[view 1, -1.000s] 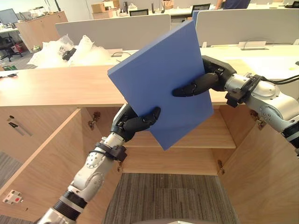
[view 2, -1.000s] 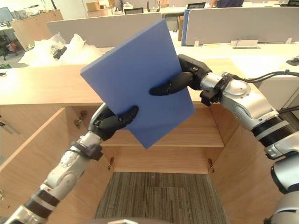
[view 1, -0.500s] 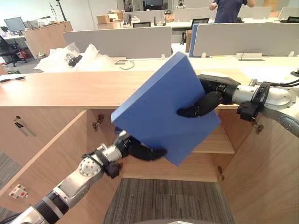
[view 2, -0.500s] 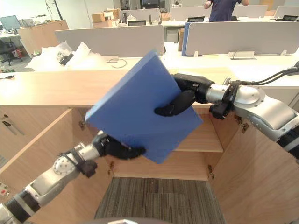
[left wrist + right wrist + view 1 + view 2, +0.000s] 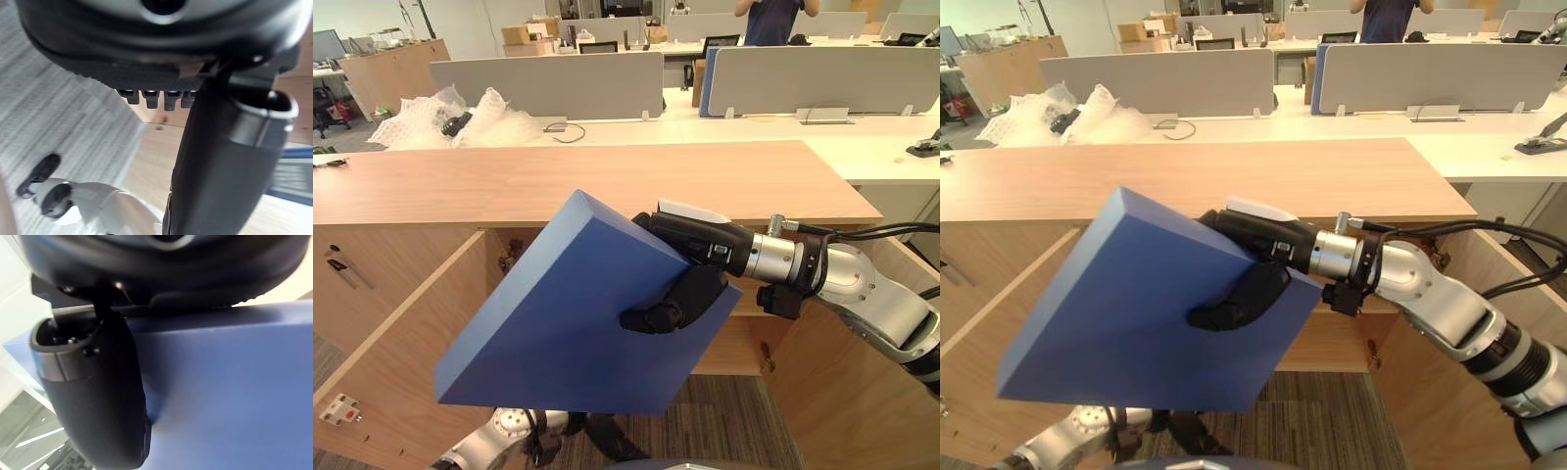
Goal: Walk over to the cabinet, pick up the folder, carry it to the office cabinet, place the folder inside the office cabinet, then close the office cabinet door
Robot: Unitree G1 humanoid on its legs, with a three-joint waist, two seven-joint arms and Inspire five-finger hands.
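Before cabinet (image 5: 607, 181), right hand (image 5: 700, 247) clasping folder (image 5: 558, 323), left wrist view adding carpet (image 5: 58, 107)

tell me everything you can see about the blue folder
The folder is a thick, plain blue slab, matte and smooth, closed, with sharp corners. It is held in the air and tilted, one corner up near the top of the cabinet, its lower part reaching towards the robot's left, in front of the cabinet's open inside. The right hand is curled round its right edge, thumb on the front face. The left hand shows under its bottom edge; whether they touch cannot be told.
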